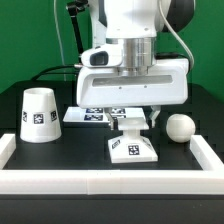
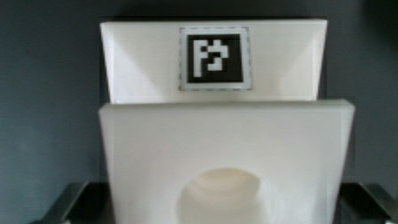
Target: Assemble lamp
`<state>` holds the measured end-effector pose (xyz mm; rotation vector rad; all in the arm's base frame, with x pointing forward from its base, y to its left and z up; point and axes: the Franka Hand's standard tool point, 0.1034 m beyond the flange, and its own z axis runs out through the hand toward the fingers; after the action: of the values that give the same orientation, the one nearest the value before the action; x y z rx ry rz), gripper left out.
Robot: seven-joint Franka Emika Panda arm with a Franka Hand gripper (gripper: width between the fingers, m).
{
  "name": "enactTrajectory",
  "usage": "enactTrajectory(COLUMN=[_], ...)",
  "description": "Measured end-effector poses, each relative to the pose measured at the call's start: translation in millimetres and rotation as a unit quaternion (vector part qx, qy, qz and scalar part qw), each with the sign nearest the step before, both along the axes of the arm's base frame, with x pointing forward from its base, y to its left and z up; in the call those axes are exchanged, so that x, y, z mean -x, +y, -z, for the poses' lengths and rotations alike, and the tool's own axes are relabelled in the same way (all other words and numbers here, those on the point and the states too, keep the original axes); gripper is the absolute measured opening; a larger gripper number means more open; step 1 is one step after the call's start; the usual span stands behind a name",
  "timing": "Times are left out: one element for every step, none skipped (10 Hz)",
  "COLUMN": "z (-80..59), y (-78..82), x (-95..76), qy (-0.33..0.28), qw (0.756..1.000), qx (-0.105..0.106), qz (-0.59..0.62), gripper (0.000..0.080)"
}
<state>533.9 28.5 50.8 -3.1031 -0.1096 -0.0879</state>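
Hovering over the base (image 1: 131,150) at centre, the gripper (image 1: 131,119) straddles its far end, pinching it. Shade (image 1: 39,115) stands at the exterior view's left, bulb (image 1: 180,128) at its right.

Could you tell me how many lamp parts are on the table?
3: shade at the exterior view's left, base in the middle, bulb at that view's right. None seems hidden.
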Motion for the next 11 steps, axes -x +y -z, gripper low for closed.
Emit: enactTrajectory(z=[-0.3, -0.2, -0.1, 0.0, 0.0, 0.0, 0.3, 0.3, 0.1, -0.3, -0.8], y=[6.8, 14.2, 21.5, 30.2, 39.4, 50.4, 59.8, 66.1, 73.1, 74.8, 75.0], x=[-9.2, -17.6, -24.8, -34.2, -41.5, -49.0, -56.6, -63.3, -70.8, -76.2, -76.9], qy=[-0.005, -0.011, -0.018, -0.029, -0.036, -0.045, -0.055, -0.061, -0.064, -0.063, -0.058], qw=[1.0, 1.0, 1.0, 1.0, 0.999, 0.999, 0.998, 0.998, 0.997, 0.997, 0.997], qx=[-0.001, -0.002, -0.003, -0.005, -0.007, -0.01, -0.013, -0.015, -0.018, -0.016, -0.011], qz=[0.003, 0.004, 0.004, 0.007, 0.014, 0.022, 0.024, 0.03, 0.04, 0.046, 0.047], gripper=[0.0535, 0.0535, 0.0535, 0.0535, 0.0535, 0.0535, 0.0535, 0.0535, 0.0535, 0.0535, 0.0535])
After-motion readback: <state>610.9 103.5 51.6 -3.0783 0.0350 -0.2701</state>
